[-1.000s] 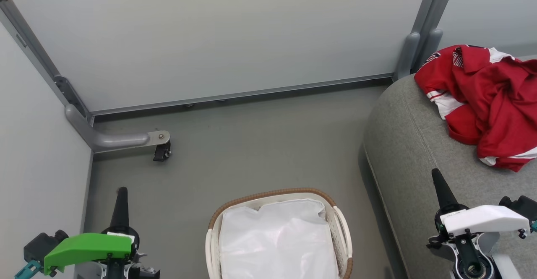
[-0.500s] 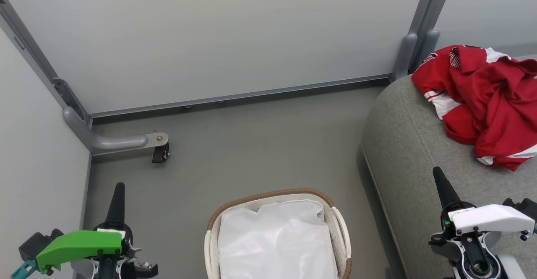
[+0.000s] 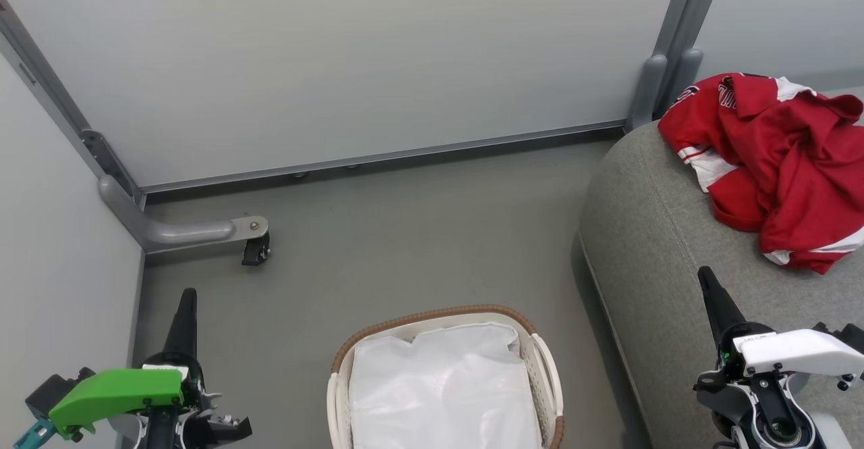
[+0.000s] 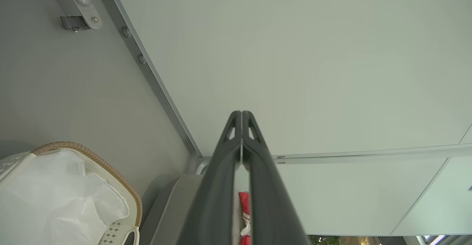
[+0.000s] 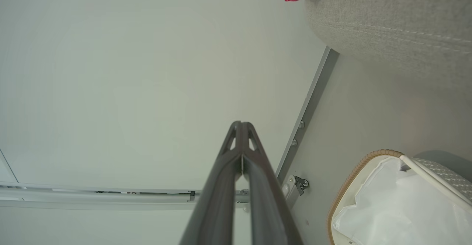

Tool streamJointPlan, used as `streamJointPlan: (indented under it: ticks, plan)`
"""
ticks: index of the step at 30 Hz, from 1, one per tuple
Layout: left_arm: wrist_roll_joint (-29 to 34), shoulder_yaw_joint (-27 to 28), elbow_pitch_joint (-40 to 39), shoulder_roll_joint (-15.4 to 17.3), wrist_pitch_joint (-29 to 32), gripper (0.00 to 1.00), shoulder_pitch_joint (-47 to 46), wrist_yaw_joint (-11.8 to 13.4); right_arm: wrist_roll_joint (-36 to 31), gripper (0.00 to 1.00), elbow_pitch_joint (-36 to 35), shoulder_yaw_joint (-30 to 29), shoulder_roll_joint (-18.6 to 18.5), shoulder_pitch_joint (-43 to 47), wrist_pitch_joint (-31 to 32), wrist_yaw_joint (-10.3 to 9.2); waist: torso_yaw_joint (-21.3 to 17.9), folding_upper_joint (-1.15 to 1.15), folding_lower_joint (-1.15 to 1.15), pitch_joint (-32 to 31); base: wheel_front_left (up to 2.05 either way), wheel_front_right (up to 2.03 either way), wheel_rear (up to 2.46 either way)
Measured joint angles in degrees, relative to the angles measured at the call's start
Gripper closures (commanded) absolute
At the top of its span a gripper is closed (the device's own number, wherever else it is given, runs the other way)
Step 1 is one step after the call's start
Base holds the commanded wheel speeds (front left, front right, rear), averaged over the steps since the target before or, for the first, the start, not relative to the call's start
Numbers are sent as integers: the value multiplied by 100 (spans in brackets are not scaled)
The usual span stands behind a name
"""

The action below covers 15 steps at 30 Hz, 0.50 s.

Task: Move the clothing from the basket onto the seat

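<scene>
The left gripper [image 3: 188, 295], jaws pressed shut on nothing, points up the head view beside the basket [image 3: 432, 314], which holds its white liner [image 3: 442, 388]. On the seat [image 3: 648, 233], the clothing [image 3: 776, 159] lies crumpled, its long axis slanting from the rounded far end toward the near right. The right gripper [image 3: 705, 273] hangs below it, likewise closed and empty.

The clothing [image 3: 776, 152] is matt red cloth, the seat [image 3: 648, 233] coarse grey fabric; left of the right hand [image 3: 705, 273], the basket [image 3: 550, 375] is perforated white plastic.
</scene>
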Motion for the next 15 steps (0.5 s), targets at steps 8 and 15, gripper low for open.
streamJointPlan:
  ticks: [8, 15]
  plan:
    - [-272, 57, -34, 0, 99, 100, -35, 0, 353, 100, -36, -31, -3, 5, 101, 0, -22, 0, 0, -14, 0, 0, 0]
    - [-514, 109, -65, -1, 180, 100, -42, 0, 644, 100, -67, -56, -5, 8, 160, 0, -40, 0, 0, -26, 0, 0, 0]
